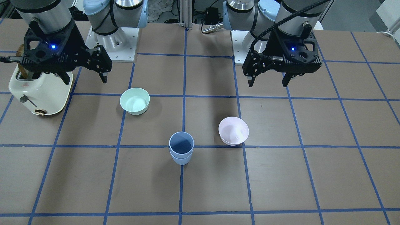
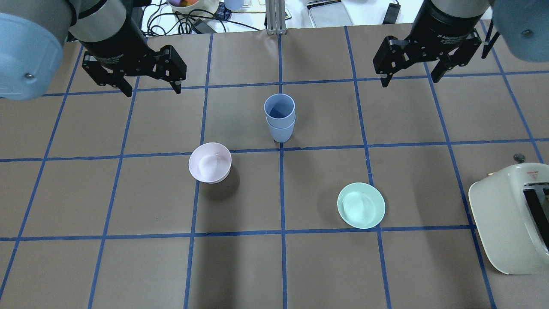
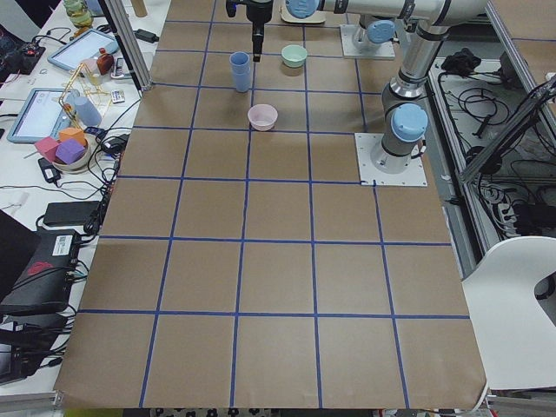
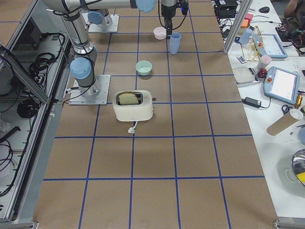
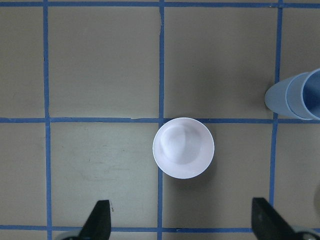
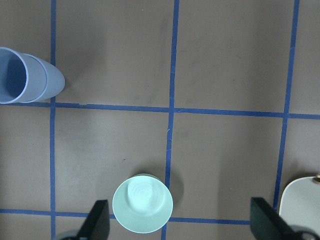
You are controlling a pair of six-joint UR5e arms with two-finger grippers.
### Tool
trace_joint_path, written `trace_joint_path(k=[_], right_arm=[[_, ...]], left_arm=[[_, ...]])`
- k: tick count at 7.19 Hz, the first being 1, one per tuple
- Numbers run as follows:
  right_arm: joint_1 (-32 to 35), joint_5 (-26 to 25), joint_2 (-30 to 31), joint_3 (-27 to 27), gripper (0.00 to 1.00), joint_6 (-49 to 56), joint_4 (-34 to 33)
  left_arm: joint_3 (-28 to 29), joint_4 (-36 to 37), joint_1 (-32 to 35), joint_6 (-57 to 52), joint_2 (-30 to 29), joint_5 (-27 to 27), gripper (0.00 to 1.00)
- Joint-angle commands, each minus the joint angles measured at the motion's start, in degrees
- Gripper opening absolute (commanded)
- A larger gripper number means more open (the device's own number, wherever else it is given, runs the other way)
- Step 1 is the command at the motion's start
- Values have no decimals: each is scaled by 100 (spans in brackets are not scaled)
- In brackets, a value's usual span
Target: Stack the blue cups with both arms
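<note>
The two cups (image 2: 280, 116) are stacked. One sits nested inside the other, its rim showing above the lower rim, and the pair stands upright on the bench (image 2: 128, 266) on a blue tape line (image 2: 282, 193). The stack stands between the left fingers (image 2: 176, 86) and the right fingers (image 2: 383, 77), well apart from both and touched by neither.

The left fingers are spread wide and hold nothing. They hang above the bench. In the left wrist view the two tips (image 5: 99, 222) stand at the bottom edge with bare bench between them. The pink bowl (image 5: 183, 147) lies beyond the tips, about midway between them, and the cups (image 5: 297, 97) show cut off at the right edge, farther out than the right-hand tip.

The right fingers are also spread wide and empty, raised above the bench. In the right wrist view the tips (image 6: 99, 222) frame the green bowl (image 6: 142, 204), which lies just beyond them and nearer the left-hand tip. The cups (image 6: 27, 75) sit far out at the upper left, outside that tip. A corner of the cream toaster (image 6: 302, 200) shows close by the right-hand tip.

From the front, the right fingers (image 1: 104, 76) hang beside the toaster (image 1: 40, 90), the left fingers (image 1: 251, 82) well above the pink bowl (image 1: 233, 130) in the view. The cups (image 1: 181, 148) stand near that bowl, apart from it.
</note>
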State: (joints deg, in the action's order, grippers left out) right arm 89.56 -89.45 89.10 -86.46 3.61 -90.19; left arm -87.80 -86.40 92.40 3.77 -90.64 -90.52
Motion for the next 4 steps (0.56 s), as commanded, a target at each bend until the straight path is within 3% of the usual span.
trace_joint_path(k=[1,4], right_arm=[[9,76,2,41,100,-62,-77],[0,86,-42,112,100,-80,-333]], left_arm=[[0,0,-3,1,3,-9,100],[9,0,-3,1,3,8,100]])
